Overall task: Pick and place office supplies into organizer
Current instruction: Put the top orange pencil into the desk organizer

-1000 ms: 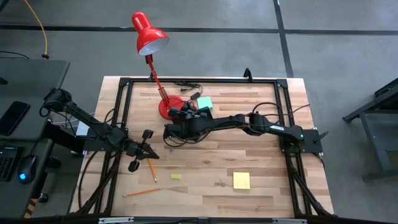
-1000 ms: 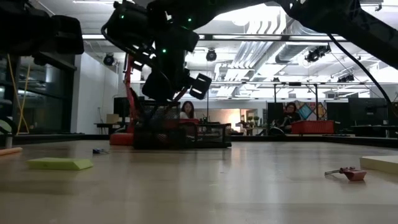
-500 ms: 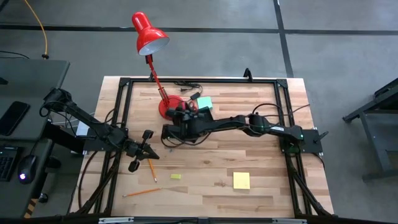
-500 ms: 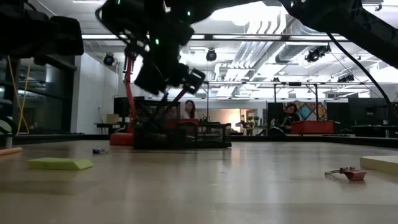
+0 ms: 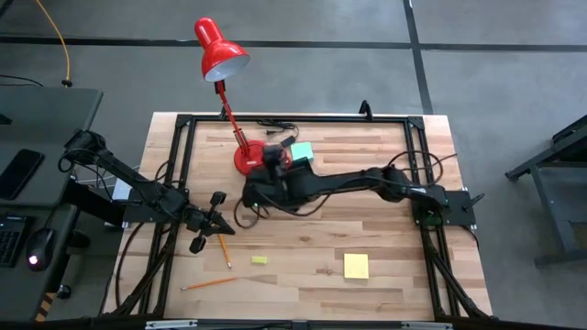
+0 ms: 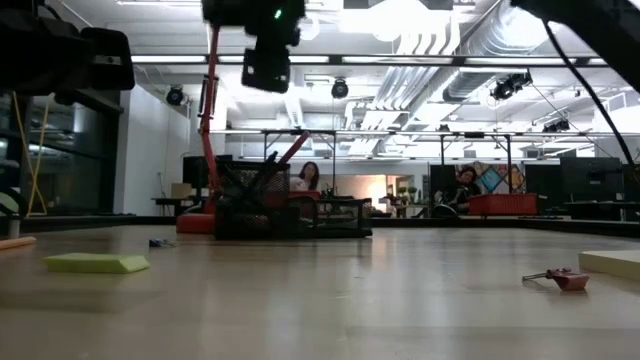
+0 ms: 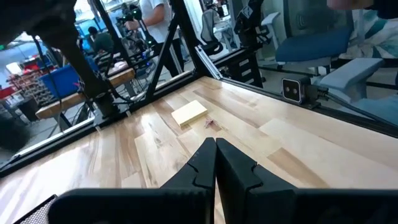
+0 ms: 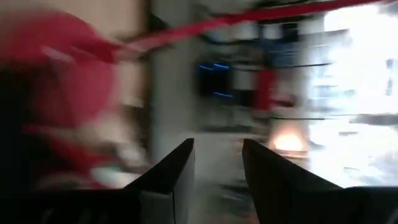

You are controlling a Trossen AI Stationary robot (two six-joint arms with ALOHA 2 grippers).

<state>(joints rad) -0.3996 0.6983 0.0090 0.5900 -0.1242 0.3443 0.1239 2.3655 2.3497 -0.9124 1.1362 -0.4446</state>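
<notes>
The black mesh organizer (image 6: 290, 212) stands at the far middle of the table, next to the red lamp base; in the high view my right arm covers most of it. A thin reddish stick (image 6: 288, 158) leans slanting out of it. A teal sticky pad (image 5: 302, 152) lies beside it. My right gripper (image 6: 266, 62) hangs open and empty high above the organizer, shown too in the right wrist view (image 8: 217, 163). A yellow pad (image 5: 356, 266), a tiny yellow-green piece (image 5: 260, 260) and two orange pencils (image 5: 224, 249) (image 5: 209, 283) lie on the near half. My left gripper (image 7: 216, 158) waits shut at the left (image 5: 220, 213).
The red desk lamp (image 5: 221, 50) rises from its round base (image 5: 246, 159) just left of my right gripper, and its black cable (image 5: 275, 124) trails along the far edge. A black frame (image 5: 183, 128) rims the table. People sit in the room beyond.
My right gripper has opened, risen well above the organizer and rolled about its own axis. The reddish stick, which stood between its fingers half a second ago, now leans free in the organizer.
</notes>
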